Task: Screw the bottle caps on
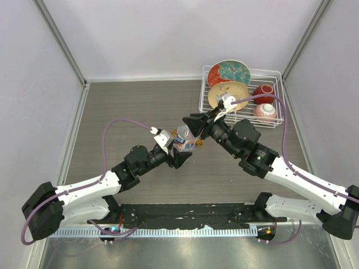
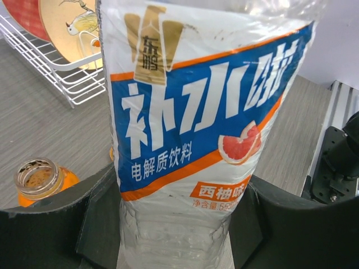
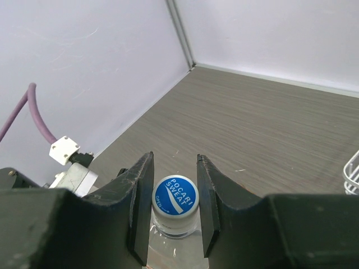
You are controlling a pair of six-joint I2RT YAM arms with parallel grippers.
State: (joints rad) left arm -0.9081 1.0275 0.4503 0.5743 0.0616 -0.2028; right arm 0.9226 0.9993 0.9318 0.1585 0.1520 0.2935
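Note:
My left gripper (image 2: 176, 227) is shut on the lower body of the clear water bottle (image 2: 202, 112), which has a blue, white and orange label, and holds it upright; both show in the top view, the gripper (image 1: 178, 150) and the bottle (image 1: 182, 139). My right gripper (image 3: 174, 168) reaches over the bottle's top and is shut on the white cap (image 3: 175, 195) with a blue printed top, which sits on the bottle neck. It also shows in the top view (image 1: 197, 130). The squat orange bottle (image 2: 40, 180) stands open, without a cap, just beside the water bottle (image 1: 200, 143). The amber cap is not clearly in view.
A white wire rack (image 1: 277, 98) at the back right holds two patterned plates (image 1: 229, 73), a red bowl (image 1: 263, 92) and a pale bowl (image 1: 265, 112). Its corner shows in the left wrist view (image 2: 61, 78). Grey walls enclose the table on three sides.

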